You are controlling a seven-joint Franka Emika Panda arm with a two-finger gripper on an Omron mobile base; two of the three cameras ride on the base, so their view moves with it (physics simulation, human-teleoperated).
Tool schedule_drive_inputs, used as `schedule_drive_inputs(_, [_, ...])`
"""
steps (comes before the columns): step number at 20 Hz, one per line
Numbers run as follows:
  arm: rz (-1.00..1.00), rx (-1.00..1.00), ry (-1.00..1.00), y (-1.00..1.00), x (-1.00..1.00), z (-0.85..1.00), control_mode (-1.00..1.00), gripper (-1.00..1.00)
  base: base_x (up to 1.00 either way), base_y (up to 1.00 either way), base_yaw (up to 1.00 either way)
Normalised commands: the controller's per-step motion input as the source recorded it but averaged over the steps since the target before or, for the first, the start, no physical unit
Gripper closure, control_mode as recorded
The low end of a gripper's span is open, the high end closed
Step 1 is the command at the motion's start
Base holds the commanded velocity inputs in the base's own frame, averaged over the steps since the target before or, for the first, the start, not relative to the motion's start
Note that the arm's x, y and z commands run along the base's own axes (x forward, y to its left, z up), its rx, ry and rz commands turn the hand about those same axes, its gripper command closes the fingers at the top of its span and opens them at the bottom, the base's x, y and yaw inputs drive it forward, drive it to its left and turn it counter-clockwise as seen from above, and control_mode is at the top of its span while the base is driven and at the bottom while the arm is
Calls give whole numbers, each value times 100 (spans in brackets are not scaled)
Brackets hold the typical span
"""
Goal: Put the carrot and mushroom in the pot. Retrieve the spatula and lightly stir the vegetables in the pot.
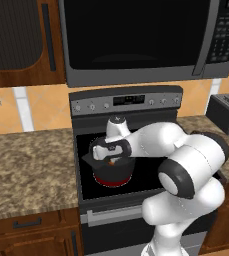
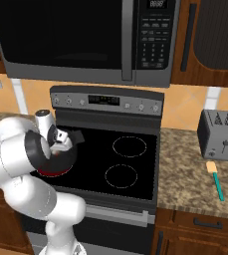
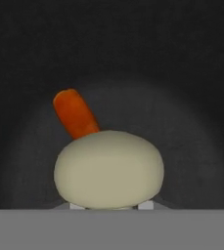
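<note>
A white arm reaches over the front-left burner of a black stove [image 2: 135,164], its claw [image 1: 112,159] lowered into the mouth of the dark pot [image 1: 115,172]. In the hand view the cream mushroom [image 3: 108,168] sits right at the fingertips, its cap hiding most of them, with the orange carrot [image 3: 75,113] lying on the pot floor just behind it and touching its edge. The jaws stand narrow about the mushroom — whether they are gripping it or have just let go cannot be told from these pictures. A fleck of orange shows inside the pot from the left base view as well.

The step in hand appears to be the delivery of the mushroom, the second vegetable; the carrot is already in. What comes next, by this reading, is to open fully, lift straight up clear of the rim, and travel to the right — the teal-handled spatula [image 2: 216,180] lies on the granite desk [image 2: 195,174] in front of the toaster [image 2: 220,134], well apart from the pot
</note>
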Motion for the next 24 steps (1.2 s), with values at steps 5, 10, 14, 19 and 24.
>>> schedule_drive_inputs(5, [0, 0, 0, 0, 3, -12, -100, -100, 0, 0, 0])
schedule_drive_inputs(10, [0, 0, 0, 2, 0, 1, -100, -100, 0, 0, 0])
schedule_drive_inputs(14, [0, 0, -1, 3, -7, 26, -100, -100, 0, 0, 0])
schedule_drive_inputs(19, [0, 0, -3, 0, -12, 38, -100, -100, 0, 0, 0])
schedule_drive_inputs(24, [0, 0, -7, 0, -37, 46, -100, -100, 0, 0, 0])
